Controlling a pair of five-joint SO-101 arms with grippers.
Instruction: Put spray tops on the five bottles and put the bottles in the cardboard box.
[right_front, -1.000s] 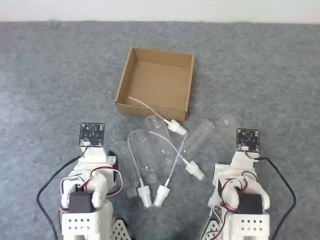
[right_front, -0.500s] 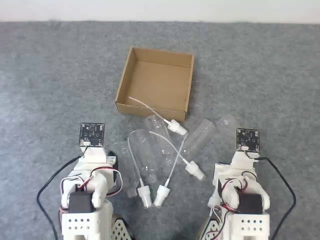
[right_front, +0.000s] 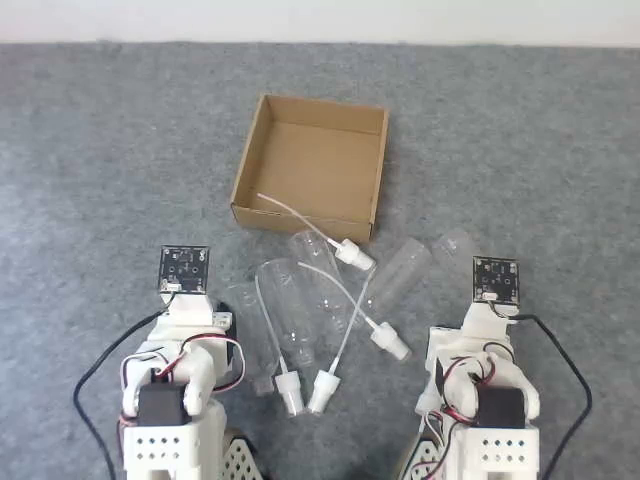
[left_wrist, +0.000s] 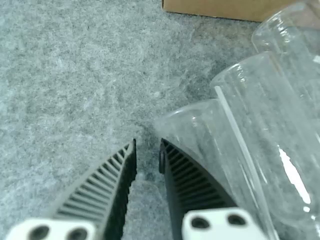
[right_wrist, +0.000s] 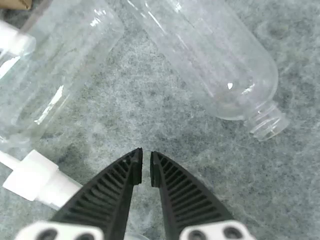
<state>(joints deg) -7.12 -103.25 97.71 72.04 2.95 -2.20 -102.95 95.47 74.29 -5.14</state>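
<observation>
The open cardboard box (right_front: 310, 165) stands at the back centre with nothing inside. Several clear bottles lie on their sides in front of it, among them one (right_front: 285, 310) in the middle and one (right_front: 400, 270) to the right. White spray tops (right_front: 355, 255) (right_front: 390, 342) (right_front: 288, 390) with long tubes lie across and beside them. My left gripper (left_wrist: 147, 147) is part open and empty, just beside the base of the nearest bottle (left_wrist: 200, 145). My right gripper (right_wrist: 146, 152) is shut, short of an uncapped bottle (right_wrist: 210, 55), with a spray top (right_wrist: 35, 177) to one side.
Grey carpet (right_front: 100, 150) covers the whole table. The left arm (right_front: 180, 350) and right arm (right_front: 480, 370) sit at the near edge, either side of the bottle pile. The box's front wall (left_wrist: 220, 7) lies beyond the bottles.
</observation>
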